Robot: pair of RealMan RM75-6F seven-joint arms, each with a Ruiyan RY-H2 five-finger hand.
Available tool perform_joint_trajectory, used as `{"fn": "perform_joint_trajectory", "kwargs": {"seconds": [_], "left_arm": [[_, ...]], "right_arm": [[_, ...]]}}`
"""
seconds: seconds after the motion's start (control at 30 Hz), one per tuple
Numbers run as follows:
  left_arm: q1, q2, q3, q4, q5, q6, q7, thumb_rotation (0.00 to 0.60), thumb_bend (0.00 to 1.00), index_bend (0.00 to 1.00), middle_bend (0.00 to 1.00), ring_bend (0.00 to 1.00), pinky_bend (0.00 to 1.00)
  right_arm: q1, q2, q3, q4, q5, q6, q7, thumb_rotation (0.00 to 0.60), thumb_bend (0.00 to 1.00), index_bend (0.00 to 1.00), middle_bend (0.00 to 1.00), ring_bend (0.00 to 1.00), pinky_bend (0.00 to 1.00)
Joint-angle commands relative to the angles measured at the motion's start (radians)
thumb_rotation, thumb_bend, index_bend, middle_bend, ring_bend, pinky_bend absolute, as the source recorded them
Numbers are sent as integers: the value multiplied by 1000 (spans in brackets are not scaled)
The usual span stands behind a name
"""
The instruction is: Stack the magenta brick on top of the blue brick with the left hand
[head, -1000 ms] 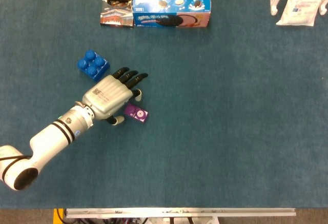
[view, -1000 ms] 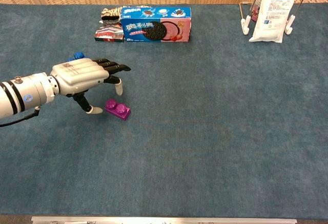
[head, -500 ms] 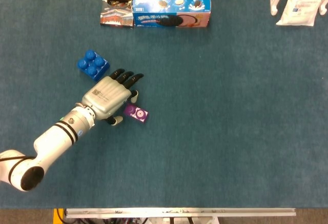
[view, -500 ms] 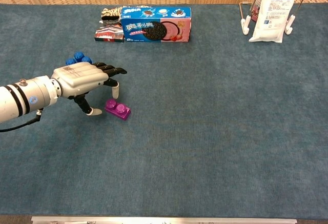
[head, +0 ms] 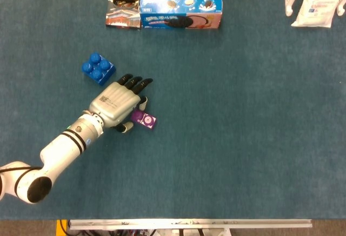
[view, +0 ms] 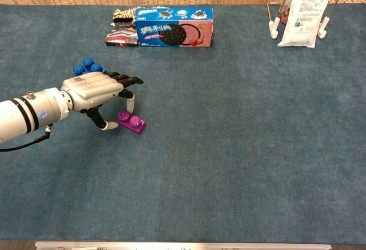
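Note:
The small magenta brick lies flat on the blue cloth. My left hand hovers low just left of it, palm down, fingers spread. The thumb tip sits at the brick's near-left end and one pale fingertip reaches down behind it. I cannot tell whether either touches the brick, and it rests on the table. The blue brick stands behind the hand to the far left, partly hidden by the hand in the chest view. My right hand is in neither view.
An Oreo box and a coil of patterned rope on a printed packet lie at the back. A white bag on a stand is at the far right. The table's front edge runs along the bottom.
My left hand has sunk lower, its thumb and fingertip drawing in around the magenta brick. Neither brick has moved.

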Motion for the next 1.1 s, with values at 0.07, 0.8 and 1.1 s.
{"fn": "perform_joint_trajectory", "kwargs": {"seconds": [0.07, 0.8, 1.1], "left_arm": [[-2, -3, 1, 1, -1, 3, -2, 600, 282, 383, 0, 0, 56], [-9, -23, 9, 15, 2, 6, -24, 600, 282, 414, 0, 0, 55], [-6, -32, 6, 22, 5, 21, -35, 600, 287, 457, 0, 0, 55]], "right_arm": [[1, 0, 0, 0, 0, -1, 0, 600, 0, 178, 240, 173, 305], [3, -1, -1, 1, -1, -5, 1, 600, 0, 179, 240, 173, 305], [5, 0, -2, 0, -2, -8, 1, 600, 0, 179, 240, 173, 305]]}}
